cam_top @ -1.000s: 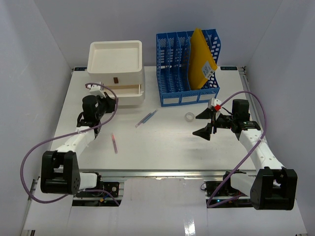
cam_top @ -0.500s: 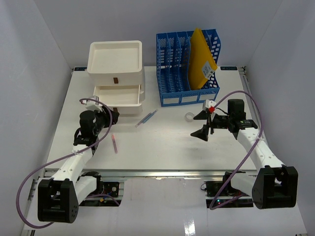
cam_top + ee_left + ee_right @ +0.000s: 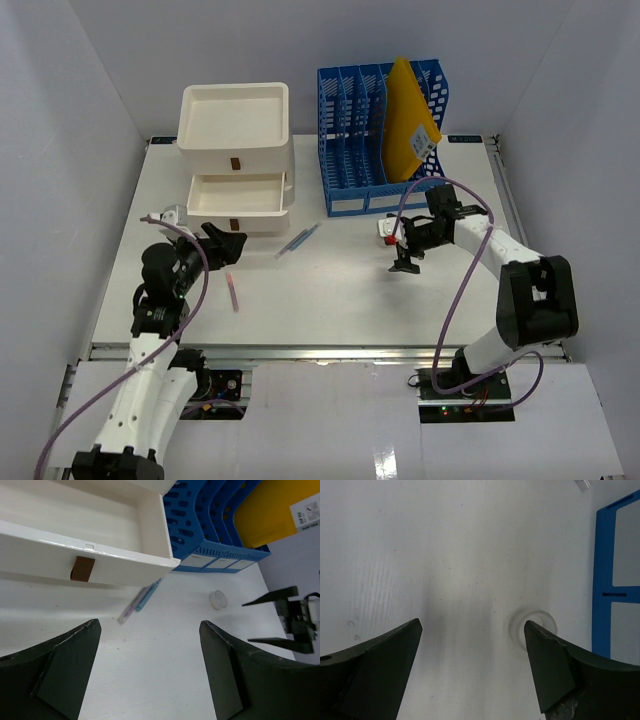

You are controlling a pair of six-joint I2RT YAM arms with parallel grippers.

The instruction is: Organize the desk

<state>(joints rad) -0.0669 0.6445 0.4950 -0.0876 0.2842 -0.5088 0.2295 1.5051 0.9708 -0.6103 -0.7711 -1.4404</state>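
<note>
The desk [image 3: 330, 300] is a white tabletop with a metal rail along its front edge. My left gripper [image 3: 226, 246] hangs open and empty just in front of the white drawer unit [image 3: 235, 150]. Its middle drawer [image 3: 100, 545], with a brown handle [image 3: 82, 569], stands pulled out. My right gripper [image 3: 471, 625] is open low over the desk, with its right fingertip over a clear tape roll [image 3: 516, 629]. In the top view the right gripper [image 3: 400, 250] covers most of that roll. A blue pen and a purple pen [image 3: 298, 240] lie side by side mid-desk.
A blue file rack [image 3: 380, 140] holding a yellow envelope [image 3: 410, 120] stands at the back, right of the drawers. A pink pen [image 3: 233, 292] lies near my left gripper. The left wrist view shows the tape roll [image 3: 218, 599] below the rack.
</note>
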